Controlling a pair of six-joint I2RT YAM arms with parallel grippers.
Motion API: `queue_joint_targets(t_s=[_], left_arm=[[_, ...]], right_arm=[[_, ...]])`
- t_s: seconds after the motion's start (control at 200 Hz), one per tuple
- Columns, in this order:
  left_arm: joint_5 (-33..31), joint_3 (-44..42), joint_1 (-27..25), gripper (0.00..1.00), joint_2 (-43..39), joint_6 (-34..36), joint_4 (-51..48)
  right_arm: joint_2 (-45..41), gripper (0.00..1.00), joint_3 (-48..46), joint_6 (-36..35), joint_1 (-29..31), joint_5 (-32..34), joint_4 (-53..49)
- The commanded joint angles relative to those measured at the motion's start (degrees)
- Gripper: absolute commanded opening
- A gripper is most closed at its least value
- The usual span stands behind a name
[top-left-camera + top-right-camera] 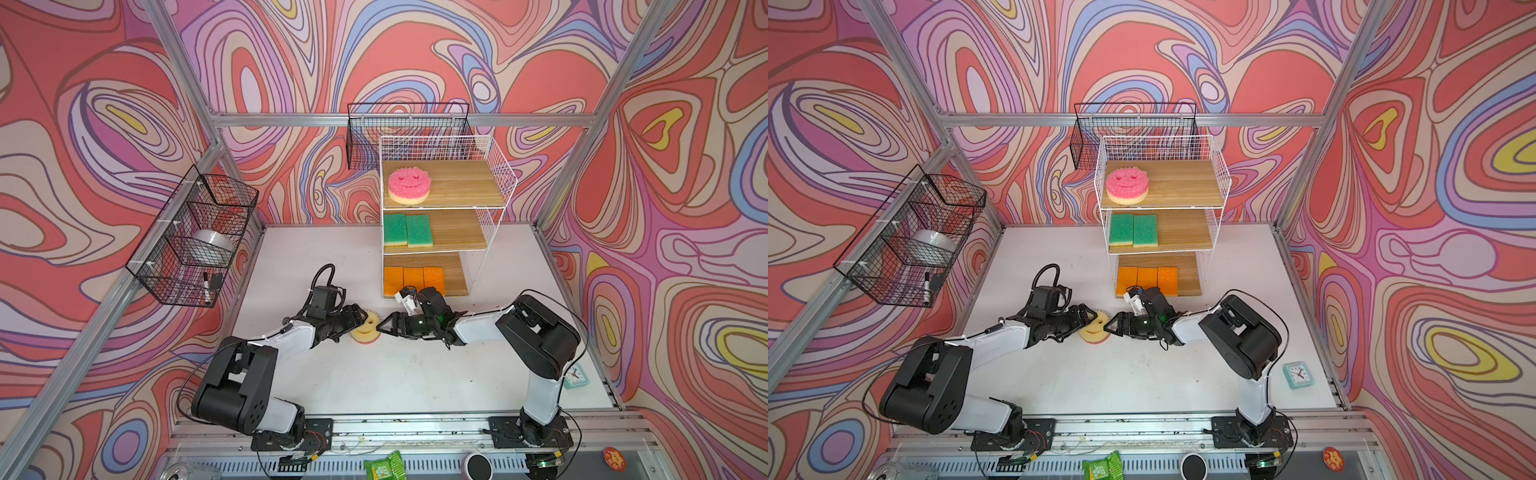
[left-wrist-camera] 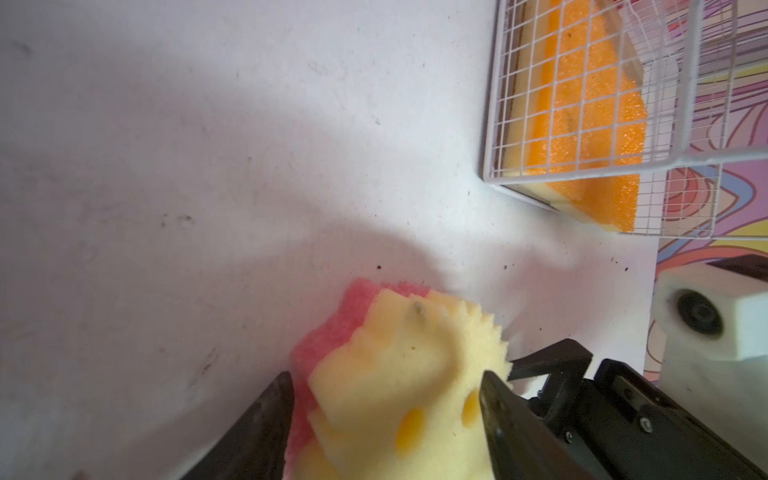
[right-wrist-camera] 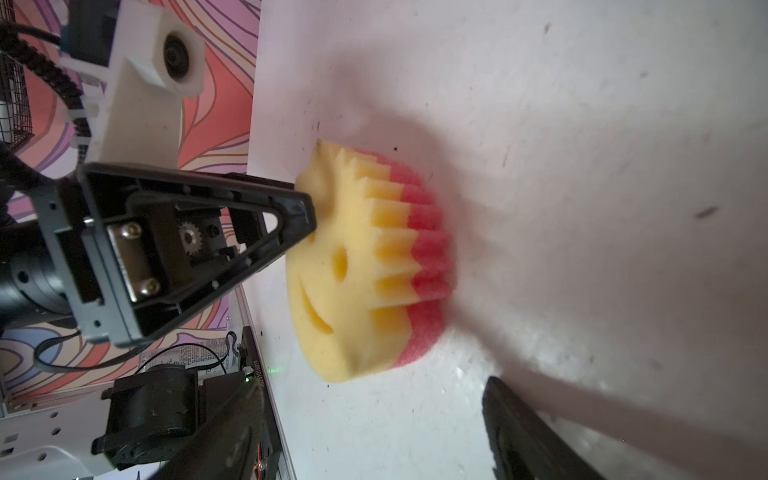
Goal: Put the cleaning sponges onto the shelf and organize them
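On the white table point(image 1: 374, 382), just in front of the shelf point(image 1: 457, 232), the round smiley sponge point(image 1: 362, 333) point(image 1: 1091, 332) sits yellow face up and pink side down. Being round, it has no long axis; its toothed crown edge points toward the shelf. The left gripper point(image 1: 365, 322) point(image 2: 386, 386) reaches it from the side away from the shelf's right end and pinches it, one finger at the pink rim and the other against the yellow foam, which buckles between them in the left wrist view. Facing it, the right gripper point(image 1: 380, 326) point(image 3: 370, 390) hangs released, its fingers spread wide and clear of the smiley sponge point(image 3: 345, 266).

Behind them, three orange sponges point(image 1: 413, 278) lie side by side at the left end of the shelf's bottom tier, long axes running front to back. Two green sponges point(image 1: 407, 230) lie the same way at the left end of the middle tier. On the top tier, also at the left, a second round sponge point(image 1: 409, 185) shows its pink smiling face upward.
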Motion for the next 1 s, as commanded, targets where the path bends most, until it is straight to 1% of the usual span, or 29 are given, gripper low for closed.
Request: queue_joint_targets(t_s=[0.0,0.14,0.205,0.23,0.33,0.456,0.561,0.661,0.811,0.871,0.996], left_arm=[[1.83,-0.98,-0.52,0.63,1.14,-2.09,4.52],[2.98,-2.08,-1.06,0.60,1.90,-3.97,8.56],[2.88,-2.15,-1.48,0.60,1.56,-4.43,9.43],[2.77,-4.16,-1.56,0.60,1.39,-4.53,9.54],[2.74,-4.42,-1.94,0.60,1.03,-5.06,10.39],[2.91,-4.91,-2.17,0.59,1.35,-6.37,12.50],[2.86,-5.13,-2.18,0.58,1.26,-6.76,13.40],[2.82,-5.22,-2.18,0.57,0.92,-6.76,13.50],[2.68,-5.82,-2.20,0.57,-0.18,-6.76,13.84],[2.65,-6.08,-2.18,0.57,-0.62,-6.87,13.84],[2.63,-6.50,-2.20,0.56,-1.45,-6.77,13.86]], right_arm=[[2.70,0.83,0.09,1.93,0.69,-0.71,0.92],[4.01,0.82,-0.26,3.33,0.75,-1.12,3.08],[4.17,0.81,-0.36,3.59,0.79,-1.47,3.63],[4.29,0.81,-0.45,3.80,0.81,-1.60,4.07],[4.72,0.79,-0.88,4.84,0.81,-2.64,6.27],[5.47,0.75,-1.72,7.18,0.79,-3.70,10.81],[5.87,0.68,-2.37,9.26,0.74,-4.35,14.59],[6.07,0.62,-2.31,9.75,0.78,-4.42,15.02],[6.34,0.48,-2.04,10.18,0.74,-4.42,15.11],[6.26,0.45,-1.92,10.32,0.75,-4.38,15.01],[5.89,0.32,-1.94,10.45,0.78,-3.99,14.72]])
